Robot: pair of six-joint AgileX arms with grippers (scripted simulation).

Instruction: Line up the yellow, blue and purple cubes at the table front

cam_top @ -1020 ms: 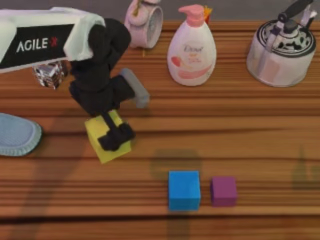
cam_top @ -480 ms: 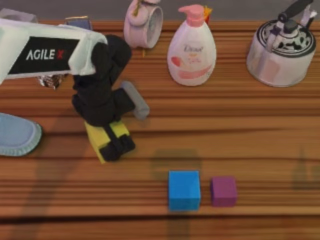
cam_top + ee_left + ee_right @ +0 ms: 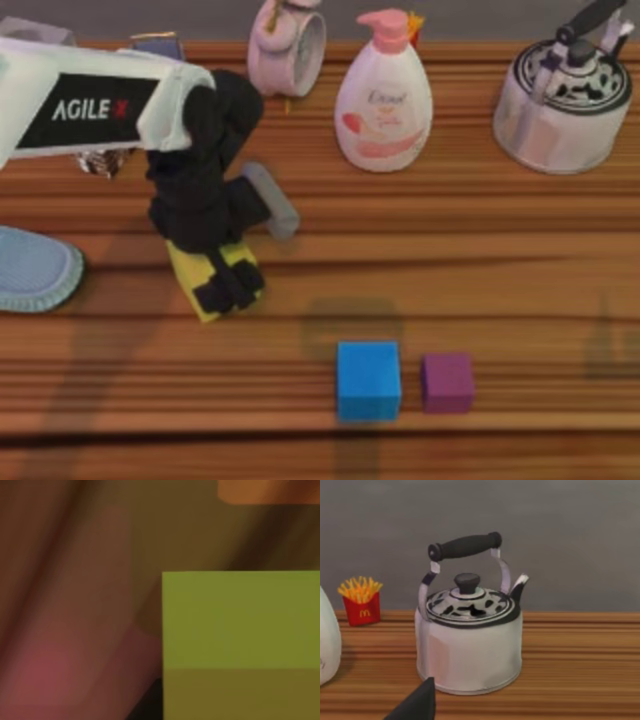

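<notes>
The large yellow cube (image 3: 190, 272) lies left of the middle of the table (image 3: 500, 290), mostly hidden under my left arm. My left gripper (image 3: 229, 289) is down over it, one finger against each side, shut on it. The left wrist view is filled on one side by the yellow cube (image 3: 240, 640). The blue cube (image 3: 368, 380) and the smaller purple cube (image 3: 447, 382) sit side by side near the front edge, a narrow gap between them. My right gripper (image 3: 417, 705) is out of the top view; only a dark part of it shows in its own wrist view.
Along the back stand a pink alarm clock (image 3: 288, 42), a soap pump bottle (image 3: 384, 95) and a metal kettle (image 3: 565, 95). A mirrored cube (image 3: 98, 162) peeks out under my left arm. A pale blue slipper (image 3: 30, 268) lies at the left edge. A fries box (image 3: 361, 602) stands beside the kettle.
My left gripper has come down over the yellow cube and covers more of it. The blue and purple cubes have not moved.
</notes>
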